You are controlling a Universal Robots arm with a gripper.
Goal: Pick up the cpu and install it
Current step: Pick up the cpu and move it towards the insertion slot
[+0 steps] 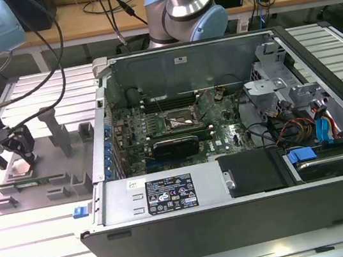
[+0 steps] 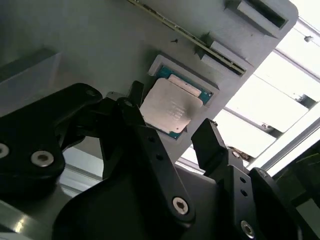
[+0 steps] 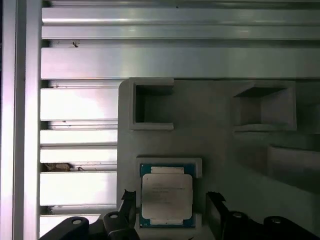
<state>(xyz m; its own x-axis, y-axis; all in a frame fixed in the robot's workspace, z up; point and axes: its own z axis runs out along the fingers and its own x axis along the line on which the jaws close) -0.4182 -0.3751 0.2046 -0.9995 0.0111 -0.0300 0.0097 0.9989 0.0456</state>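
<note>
The cpu [image 3: 166, 197], a small square chip with a silvery top plate, lies flat in a shallow nest of the grey fixture tray [image 3: 210, 145]. It is also seen in the second wrist view [image 2: 167, 105]. My gripper [image 3: 171, 202] hangs just above it, open, with one black finger [image 3: 127, 202] on each side of the chip and a gap to both edges. In the exterior view the gripper [image 1: 14, 155] stands over the tray [image 1: 48, 166] at the exterior view's left. Nothing is held.
An open computer case [image 1: 231, 184] fills the middle and the exterior view's right, with a motherboard, a metal-framed socket [image 1: 180, 122] and a long black expansion card [image 1: 175, 146]. The tray has raised blocks [image 1: 59, 135] and empty pockets [image 3: 152, 105]. Everything rests on a slatted aluminium table [image 1: 47, 250].
</note>
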